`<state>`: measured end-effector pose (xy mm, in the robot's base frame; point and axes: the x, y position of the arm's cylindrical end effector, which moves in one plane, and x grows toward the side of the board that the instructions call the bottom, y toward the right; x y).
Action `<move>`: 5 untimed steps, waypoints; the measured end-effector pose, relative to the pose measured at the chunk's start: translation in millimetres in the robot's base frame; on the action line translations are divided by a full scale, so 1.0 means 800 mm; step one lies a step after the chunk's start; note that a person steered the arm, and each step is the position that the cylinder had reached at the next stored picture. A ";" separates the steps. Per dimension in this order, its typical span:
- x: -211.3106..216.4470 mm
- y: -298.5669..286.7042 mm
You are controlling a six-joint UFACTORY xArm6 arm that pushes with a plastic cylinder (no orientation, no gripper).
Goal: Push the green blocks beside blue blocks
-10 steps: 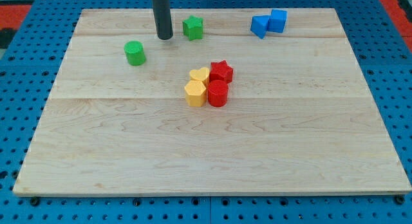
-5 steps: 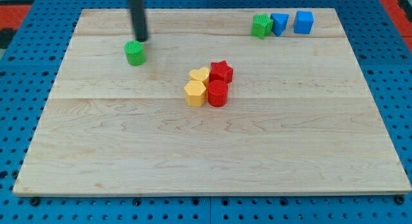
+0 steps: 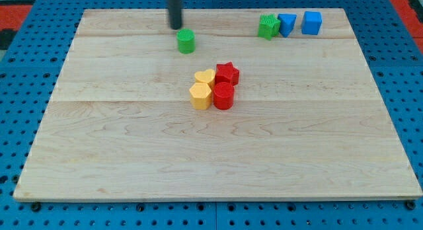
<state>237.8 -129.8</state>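
Note:
My tip (image 3: 176,26) is near the view's top, just above and left of a green cylinder (image 3: 186,41), a small gap apart. A green star block (image 3: 268,26) sits at the upper right, touching a blue block (image 3: 287,24) on its right. A second blue cube (image 3: 311,22) stands a little further right, apart from the first.
In the board's middle is a tight cluster: a yellow heart (image 3: 205,77), a yellow hexagon (image 3: 200,96), a red star (image 3: 227,73) and a red cylinder (image 3: 223,96). The wooden board (image 3: 211,157) lies on a blue pegboard.
The green cylinder has moved right and slightly up. My tip moved right along with it. Earlier the green star was pushed right against the blue block, and the blue blocks separated.

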 end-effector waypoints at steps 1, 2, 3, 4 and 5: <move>0.049 -0.016; 0.064 0.059; 0.089 0.123; 0.093 0.156; 0.019 0.245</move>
